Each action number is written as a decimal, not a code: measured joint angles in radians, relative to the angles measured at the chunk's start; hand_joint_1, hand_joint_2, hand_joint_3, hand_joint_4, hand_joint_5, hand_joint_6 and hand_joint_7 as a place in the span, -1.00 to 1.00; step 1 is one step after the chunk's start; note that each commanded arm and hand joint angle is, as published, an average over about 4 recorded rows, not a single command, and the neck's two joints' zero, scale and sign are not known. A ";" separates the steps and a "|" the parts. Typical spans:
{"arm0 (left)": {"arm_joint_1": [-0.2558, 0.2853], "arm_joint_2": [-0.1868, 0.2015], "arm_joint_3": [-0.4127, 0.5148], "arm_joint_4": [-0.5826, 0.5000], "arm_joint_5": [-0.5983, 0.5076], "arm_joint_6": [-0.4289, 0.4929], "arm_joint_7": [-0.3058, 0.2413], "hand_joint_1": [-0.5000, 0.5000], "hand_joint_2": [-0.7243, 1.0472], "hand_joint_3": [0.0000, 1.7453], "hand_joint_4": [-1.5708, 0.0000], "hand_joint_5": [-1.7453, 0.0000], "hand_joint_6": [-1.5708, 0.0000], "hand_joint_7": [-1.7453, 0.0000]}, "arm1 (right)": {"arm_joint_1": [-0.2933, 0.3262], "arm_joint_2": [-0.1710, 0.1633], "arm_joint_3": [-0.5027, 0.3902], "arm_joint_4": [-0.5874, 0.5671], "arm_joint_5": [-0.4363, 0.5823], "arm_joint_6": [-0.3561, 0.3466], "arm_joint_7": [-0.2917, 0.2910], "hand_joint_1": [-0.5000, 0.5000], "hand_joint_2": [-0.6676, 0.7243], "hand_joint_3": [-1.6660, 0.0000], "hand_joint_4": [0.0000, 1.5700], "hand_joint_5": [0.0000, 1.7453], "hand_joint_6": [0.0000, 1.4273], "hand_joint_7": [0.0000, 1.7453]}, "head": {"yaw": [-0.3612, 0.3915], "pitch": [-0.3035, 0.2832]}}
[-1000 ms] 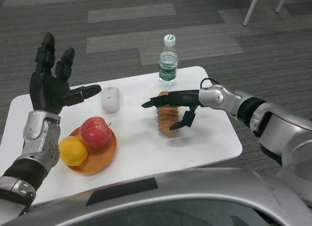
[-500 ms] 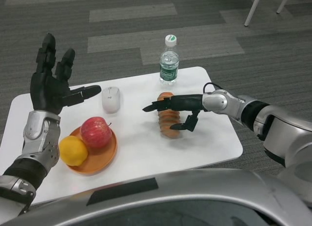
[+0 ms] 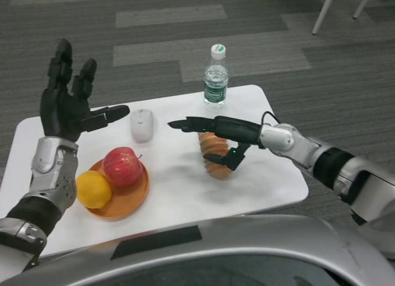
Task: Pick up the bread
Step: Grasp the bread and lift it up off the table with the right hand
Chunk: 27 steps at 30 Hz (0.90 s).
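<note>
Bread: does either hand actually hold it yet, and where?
Not yet. The right hand lies open over the bread; the left hand is raised, holding nothing.

We see a white desk [image 3: 271, 181] on grey carpet. An orange plate [image 3: 126, 202] sits at its near left. A white computer mouse [image 3: 141, 125] lies farther back, left of centre. A clear water bottle [image 3: 215, 77] with a green label stands upright at the far edge. The ridged brown bread [image 3: 213, 151] lies right of centre.
</note>
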 measured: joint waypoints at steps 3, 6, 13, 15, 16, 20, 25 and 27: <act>-0.001 0.000 0.000 0.000 0.000 -0.001 0.000 1.00 0.38 -0.90 1.00 0.59 1.00 1.00 | 0.037 0.001 -0.047 -0.037 0.012 0.007 -0.021 -1.00 -0.73 -0.62 -1.00 -0.53 -1.00 -0.92 | -0.001 0.001; -0.002 0.000 0.000 0.001 0.000 -0.003 0.000 1.00 0.35 -0.95 1.00 0.53 1.00 1.00 | 0.065 0.003 -0.085 -0.075 0.016 0.019 -0.033 -1.00 -0.73 -0.55 -1.00 -0.56 -1.00 -0.92 | 0.000 0.003; -0.006 -0.001 0.000 0.001 -0.001 -0.006 0.000 1.00 0.40 -1.00 1.00 0.62 1.00 1.00 | 0.155 -0.004 -0.192 -0.299 0.016 0.104 -0.039 -1.00 -0.77 -0.19 -1.00 -0.44 -1.00 -0.88 | -0.008 0.003; -0.006 0.000 0.000 0.001 -0.001 -0.007 0.000 1.00 0.38 -1.00 1.00 0.62 1.00 1.00 | 0.177 -0.007 -0.205 -0.364 0.014 0.139 -0.041 -1.00 -0.75 -0.05 -1.00 -0.47 -1.00 -0.84 | -0.013 0.004; -0.006 0.000 0.000 0.001 -0.001 -0.007 0.000 1.00 0.35 -1.00 1.00 0.62 1.00 1.00 | 0.184 -0.006 -0.208 -0.392 0.013 0.154 -0.042 -1.00 -0.77 0.07 -1.00 -0.50 -1.00 -0.84 | -0.014 0.006; -0.006 0.001 0.000 0.001 -0.002 -0.007 0.000 1.00 0.33 -0.93 1.00 0.65 1.00 1.00 | 0.191 0.014 -0.212 -0.469 -0.001 0.195 -0.050 -0.98 -0.80 0.55 -1.00 -0.56 -1.00 -0.84 | -0.014 0.012; -0.006 0.003 0.000 0.001 -0.008 -0.008 0.000 1.00 0.38 -0.95 1.00 0.65 1.00 1.00 | 0.200 0.017 -0.232 -0.549 -0.062 0.277 -0.053 -0.92 -0.73 0.62 -1.00 -0.56 -1.00 -0.84 | -0.009 0.015; -0.006 0.003 0.001 0.002 -0.013 -0.009 0.000 1.00 0.40 -1.00 1.00 0.62 1.00 1.00 | 0.205 0.018 -0.249 -0.575 -0.091 0.310 -0.053 -0.92 -0.68 0.67 -1.00 -0.56 -1.00 -0.80 | -0.007 0.017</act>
